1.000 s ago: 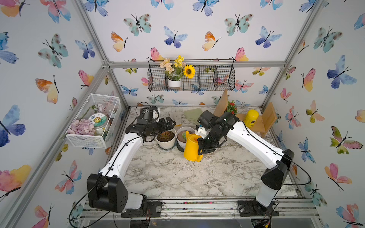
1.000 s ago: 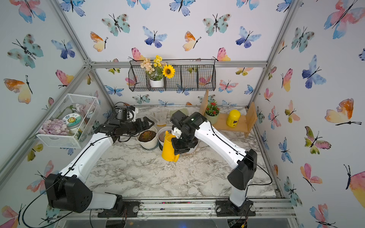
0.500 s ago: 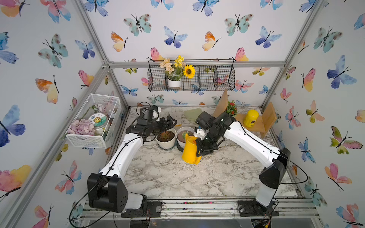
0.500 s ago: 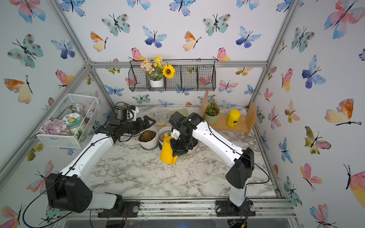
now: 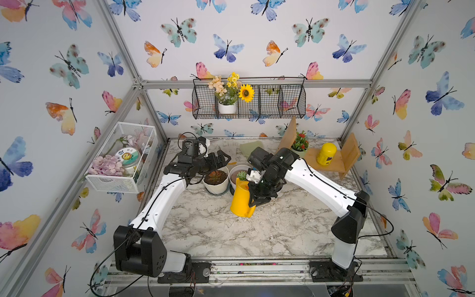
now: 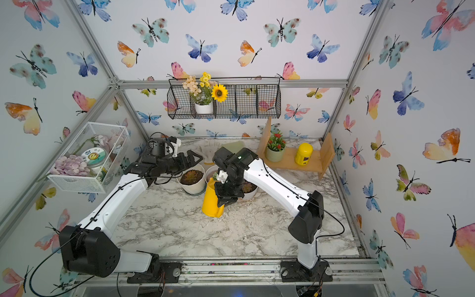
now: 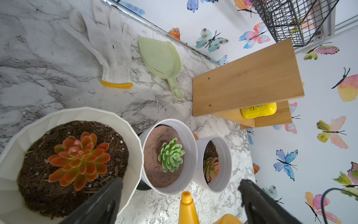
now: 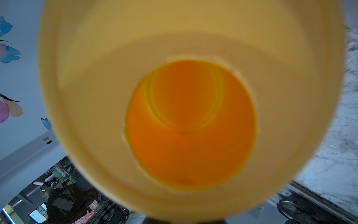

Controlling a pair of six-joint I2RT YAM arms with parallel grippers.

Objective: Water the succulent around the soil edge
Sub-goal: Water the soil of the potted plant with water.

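Right end effector (image 5: 253, 203) clenched on the yellow watering can (image 5: 240, 199), which sits just near of the middle pot (image 7: 191, 151) holding the green succulent (image 7: 171, 155). Right wrist view shows the can's orange inside. Left wrist view shows the spout tip (image 7: 186, 195) near that pot's rim, and the left end effector (image 7: 180, 181) released, jaws wide.

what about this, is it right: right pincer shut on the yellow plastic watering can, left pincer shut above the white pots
Not quite: the left pincer is open, its black fingers spread wide in the left wrist view. The rest holds: right pincer shut on the yellow plastic watering can, left pincer above the white pots.
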